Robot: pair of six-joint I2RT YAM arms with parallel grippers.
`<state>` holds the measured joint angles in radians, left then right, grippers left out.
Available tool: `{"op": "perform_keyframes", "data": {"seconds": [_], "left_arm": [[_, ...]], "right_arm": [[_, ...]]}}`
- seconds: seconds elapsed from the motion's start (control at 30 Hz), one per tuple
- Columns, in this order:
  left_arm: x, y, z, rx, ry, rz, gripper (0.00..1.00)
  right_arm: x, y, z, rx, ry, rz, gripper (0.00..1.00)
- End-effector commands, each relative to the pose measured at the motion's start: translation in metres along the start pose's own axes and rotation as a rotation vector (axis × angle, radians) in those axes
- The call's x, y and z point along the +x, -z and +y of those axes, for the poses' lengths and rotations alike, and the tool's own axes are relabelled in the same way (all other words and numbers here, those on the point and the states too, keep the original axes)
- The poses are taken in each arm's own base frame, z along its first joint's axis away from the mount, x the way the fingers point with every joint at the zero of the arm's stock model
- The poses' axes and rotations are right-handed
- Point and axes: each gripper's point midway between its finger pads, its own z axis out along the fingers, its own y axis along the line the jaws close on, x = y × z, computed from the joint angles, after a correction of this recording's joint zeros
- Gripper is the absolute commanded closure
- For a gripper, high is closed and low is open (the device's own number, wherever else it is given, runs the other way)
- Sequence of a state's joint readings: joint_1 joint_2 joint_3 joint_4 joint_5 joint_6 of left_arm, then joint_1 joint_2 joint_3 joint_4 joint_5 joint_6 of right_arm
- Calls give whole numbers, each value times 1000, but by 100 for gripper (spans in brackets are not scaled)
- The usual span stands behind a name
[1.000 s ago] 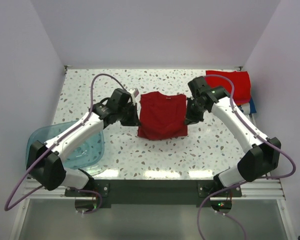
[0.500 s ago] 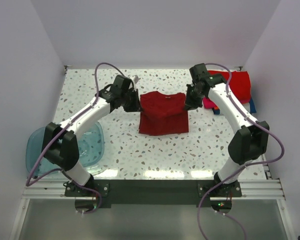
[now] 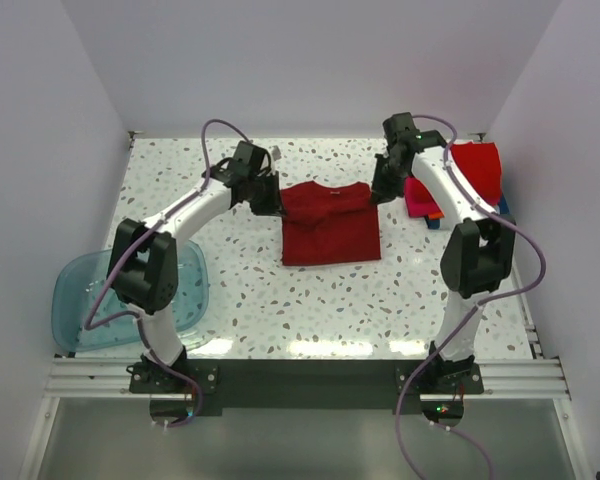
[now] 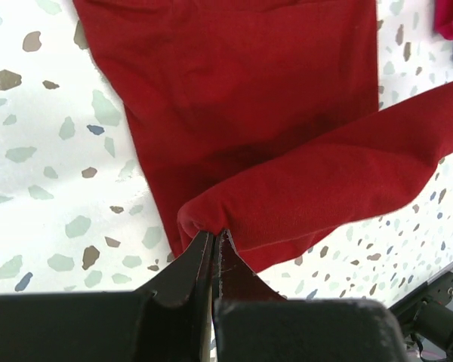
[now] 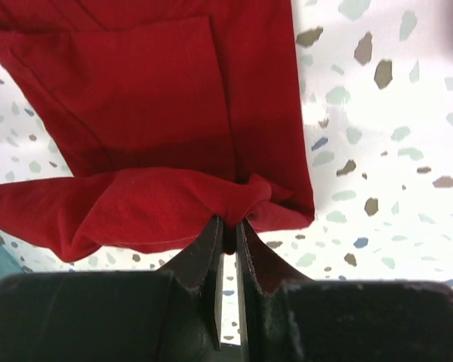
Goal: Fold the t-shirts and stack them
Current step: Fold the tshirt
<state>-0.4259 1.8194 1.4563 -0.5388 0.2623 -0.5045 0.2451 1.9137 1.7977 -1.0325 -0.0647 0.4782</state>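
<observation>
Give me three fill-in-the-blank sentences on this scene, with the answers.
1. The shirt held by the left tool and the right tool is dark ____.
2. The blue tub sits by the near ____ corner of the table.
3. The folded stack lies at its far ____ corner.
Missing: red; left; right.

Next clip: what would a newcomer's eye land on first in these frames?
A dark red t-shirt lies spread in the centre. The left arm's fingers and the right arm's fingers are pinched shut on its doubled-over edge, one at each side. Bright folded shirts sit stacked at the far right, and a translucent blue tub sits at the near left.
</observation>
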Motion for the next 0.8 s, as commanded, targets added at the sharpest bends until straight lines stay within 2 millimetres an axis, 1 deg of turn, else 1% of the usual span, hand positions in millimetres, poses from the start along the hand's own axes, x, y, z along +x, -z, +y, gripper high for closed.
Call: {"op": "perform_keyframes", "data": {"seconds": [0.0,0.07,0.1,0.17,0.2,0.23,0.33,0.37,0.4,0.43,0.47,0.5,0.53,0.57,0.6,0.63,0.67,0.7,0.73,0.77], "left_arm": [[-28,-3,0,30,-15,-50,100],[-27,-14,8,17,4,-17,100],[-35,-14,7,24,5,-28,100],[-37,-22,10,24,3,-16,100],[-45,-21,8,30,-4,-30,100],[-48,-23,8,28,-9,-31,100],[-60,-32,17,16,9,-36,100],[-61,-41,24,6,22,-29,100],[-75,-40,28,2,28,-57,100],[-81,-43,30,4,33,-68,100],[-81,-56,37,2,49,-53,100],[-101,-53,32,19,47,-86,100],[-107,-56,32,16,52,-85,100],[-102,-66,39,-4,68,-52,83],[-117,-60,36,-18,61,-89,71],[-120,-59,36,-25,63,-94,59],[-126,-53,36,-39,59,-119,34],[-126,-51,37,-49,60,-127,26],[-126,-48,37,-54,58,-135,20],[-128,-45,38,-59,58,-153,8]], "right_arm": [[-26,1,9,-47,37,-47,100],[-32,-8,8,-42,43,-32,100],[-35,-11,7,-40,43,-28,100],[-38,-19,6,-36,43,-16,100],[-44,-23,5,-36,41,-15,100],[-46,-27,6,-38,42,-9,100],[-62,-38,6,-43,26,-15,100],[-68,-40,8,-53,20,-21,100],[-82,-38,11,-66,5,-53,100],[-86,-51,9,-65,-13,-45,100],[-90,-55,14,-96,-24,-39,100],[-104,-53,19,-126,-42,-76,100],[-107,-67,19,-136,-57,-64,88],[-111,-68,21,-154,-72,-70,75],[-117,-67,27,-198,-89,-80,48],[-120,-62,31,-218,-96,-93,39],[-122,-63,32,-231,-101,-109,34],[-123,-57,36,-252,-98,-124,23],[-124,-52,37,-264,-94,-140,18],[-126,-38,41,-286,-83,-168,13]]}}
